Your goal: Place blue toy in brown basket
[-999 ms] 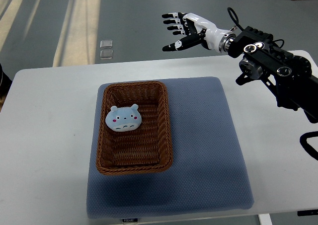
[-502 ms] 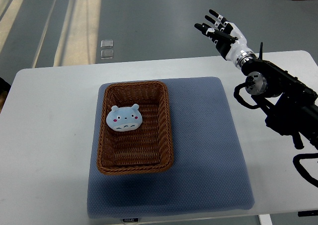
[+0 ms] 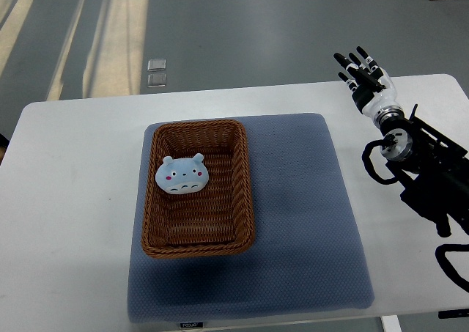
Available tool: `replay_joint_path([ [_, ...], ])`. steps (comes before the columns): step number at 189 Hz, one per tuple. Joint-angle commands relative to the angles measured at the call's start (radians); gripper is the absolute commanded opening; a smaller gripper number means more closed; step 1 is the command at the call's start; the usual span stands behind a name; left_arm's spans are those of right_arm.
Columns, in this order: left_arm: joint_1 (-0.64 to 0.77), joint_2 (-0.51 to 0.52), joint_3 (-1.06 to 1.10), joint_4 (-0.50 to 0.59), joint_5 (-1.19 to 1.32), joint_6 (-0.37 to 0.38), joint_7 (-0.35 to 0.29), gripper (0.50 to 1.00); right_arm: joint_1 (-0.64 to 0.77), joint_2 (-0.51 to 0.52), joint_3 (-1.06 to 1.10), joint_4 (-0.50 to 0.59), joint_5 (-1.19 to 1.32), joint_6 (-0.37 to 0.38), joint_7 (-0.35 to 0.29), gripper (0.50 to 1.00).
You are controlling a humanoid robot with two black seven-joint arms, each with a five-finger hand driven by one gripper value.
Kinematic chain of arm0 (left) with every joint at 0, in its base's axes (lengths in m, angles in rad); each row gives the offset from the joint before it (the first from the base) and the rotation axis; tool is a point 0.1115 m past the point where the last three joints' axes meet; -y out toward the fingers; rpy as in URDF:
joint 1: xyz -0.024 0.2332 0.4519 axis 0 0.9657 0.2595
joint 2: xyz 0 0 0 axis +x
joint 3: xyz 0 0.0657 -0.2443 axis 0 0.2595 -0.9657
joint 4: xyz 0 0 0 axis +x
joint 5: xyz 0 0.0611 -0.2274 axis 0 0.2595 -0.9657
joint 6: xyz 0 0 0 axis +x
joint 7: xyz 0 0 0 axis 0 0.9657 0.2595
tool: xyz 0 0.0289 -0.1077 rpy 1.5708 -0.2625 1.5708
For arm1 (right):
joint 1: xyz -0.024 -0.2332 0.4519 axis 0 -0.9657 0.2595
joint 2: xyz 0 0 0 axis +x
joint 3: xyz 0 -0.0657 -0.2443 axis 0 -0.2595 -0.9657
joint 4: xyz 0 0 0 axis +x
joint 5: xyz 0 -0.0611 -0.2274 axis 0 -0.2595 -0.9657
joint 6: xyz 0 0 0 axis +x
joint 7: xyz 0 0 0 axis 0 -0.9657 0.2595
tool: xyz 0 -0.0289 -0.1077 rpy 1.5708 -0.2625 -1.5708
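The blue toy (image 3: 182, 175) lies face-up inside the brown basket (image 3: 245, 185), toward its far end. The basket sits on the left part of a blue-grey mat (image 3: 308, 222) spread over the white bench (image 3: 73, 200). Well apart, over the bench's far right corner, the right hand (image 3: 364, 79) is raised, fingers (image 3: 344, 77) spread and empty.
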Motion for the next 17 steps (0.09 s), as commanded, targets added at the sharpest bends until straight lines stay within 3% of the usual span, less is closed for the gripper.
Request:
replay_joint_path([
  [1,0.000,0.000,0.000,0.000,0.000,0.000,0.000,1.000,-0.001,0.001,-0.002,0.000,0.000,0.001,0.007,0.911],
  [17,0.000,0.000,0.001,0.000,0.000,0.000,0.000,1.000,-0.001,0.001,-0.003,0.001,0.000,0.001,0.013,0.911],
])
